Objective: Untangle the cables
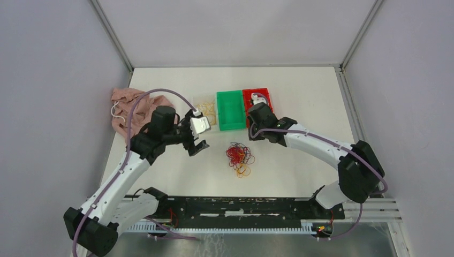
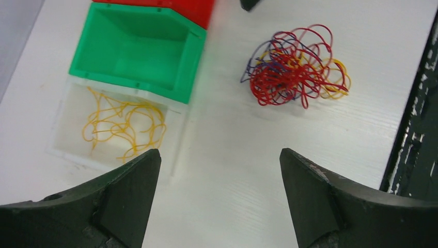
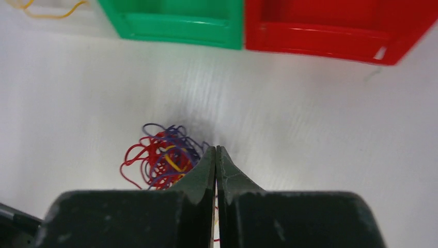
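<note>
Left jaws hang wide open over the desk [image 2: 232, 134] while the right jaws sit clenched shut near the cables [image 2: 294, 67].

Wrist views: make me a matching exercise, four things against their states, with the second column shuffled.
Things:
1. green bin
2. clear bin
3. left tool
4. right tool

States:
A. shut
B. holds yellow loops
C. empty
D. open

Pairs: 1-C, 2-B, 3-D, 4-A
</note>
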